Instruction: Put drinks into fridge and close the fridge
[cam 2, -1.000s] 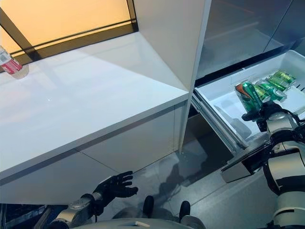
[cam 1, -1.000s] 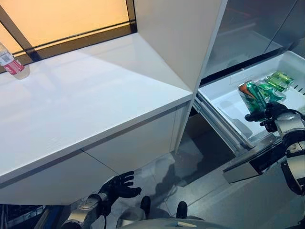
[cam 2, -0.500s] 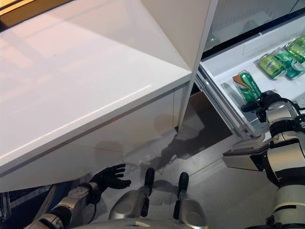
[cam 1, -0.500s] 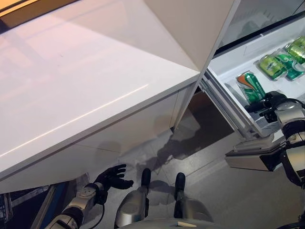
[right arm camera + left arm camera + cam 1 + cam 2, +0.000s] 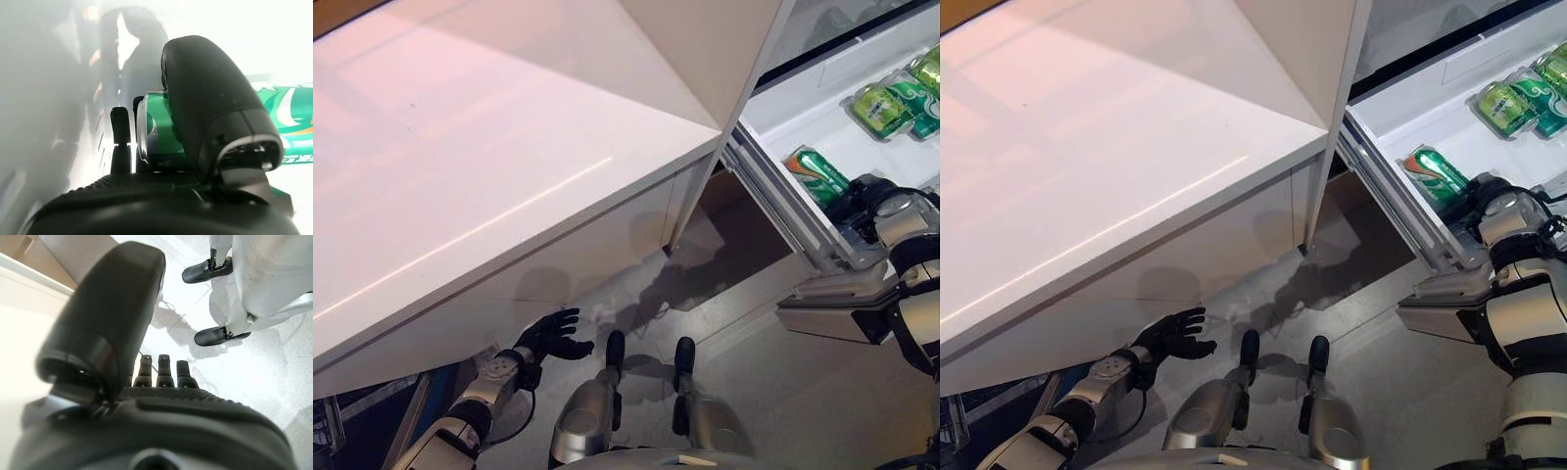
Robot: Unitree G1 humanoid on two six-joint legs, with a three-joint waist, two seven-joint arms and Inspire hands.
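A green drink can (image 5: 818, 174) lies on its side in the open white fridge drawer (image 5: 818, 122), near its front corner. My right hand (image 5: 879, 203) reaches into the drawer and is shut on this can. In the right wrist view the can (image 5: 157, 131) sits between the thumb and the curled fingers of my right hand (image 5: 215, 107). More green cans (image 5: 893, 98) lie further back in the drawer. My left hand (image 5: 548, 338) hangs low over the floor below the counter, open and empty; it also shows in the left wrist view (image 5: 161, 431).
A wide white counter (image 5: 460, 176) fills the left and middle. The white fridge side panel (image 5: 705, 49) stands between counter and drawer. The drawer's grey front panel (image 5: 832, 318) juts out below my right arm. Grey floor (image 5: 754, 392) lies beneath.
The camera has tilted down. My right hand has lowered the green can from tilted upright to lying on its side in the drawer. The left hand has stayed low and open.
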